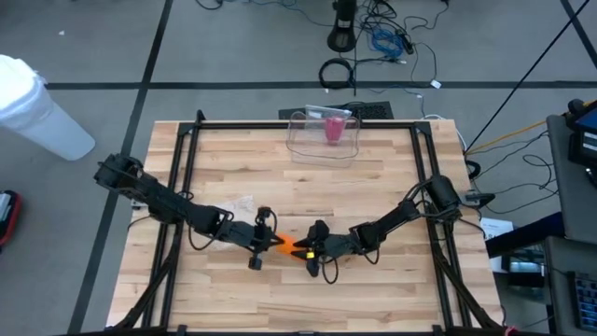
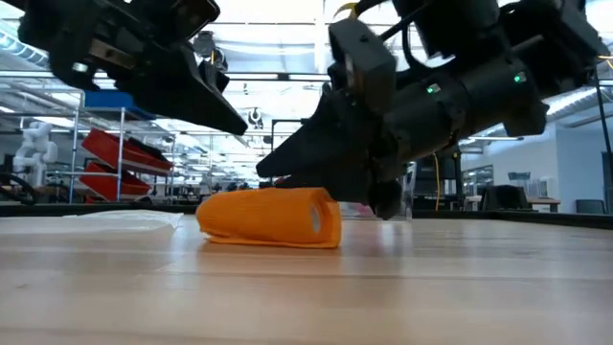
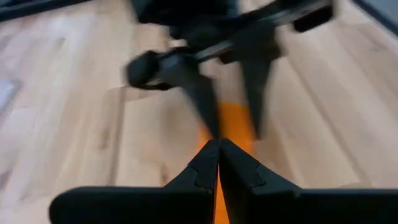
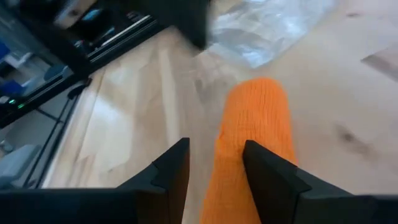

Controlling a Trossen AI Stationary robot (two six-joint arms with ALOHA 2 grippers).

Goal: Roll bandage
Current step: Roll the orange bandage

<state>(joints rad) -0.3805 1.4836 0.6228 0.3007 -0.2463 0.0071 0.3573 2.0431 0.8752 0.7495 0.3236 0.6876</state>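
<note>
The orange bandage (image 2: 273, 217) lies on the table (image 1: 373, 187) near its front middle — between both hands. Left hand (image 3: 218, 163) pressed closed, empty; right hand (image 4: 214, 171) parted — bandage beside it.

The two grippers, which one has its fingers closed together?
The left gripper: its fingers meet in a tight seam over the orange bandage roll. The right gripper shows a clear gap.

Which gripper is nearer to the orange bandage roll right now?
The right gripper is nearer. The left gripper, fingers shut, sits at one end of the orange bandage roll on the table. The right gripper, fingers open, sits at the other end.
</note>
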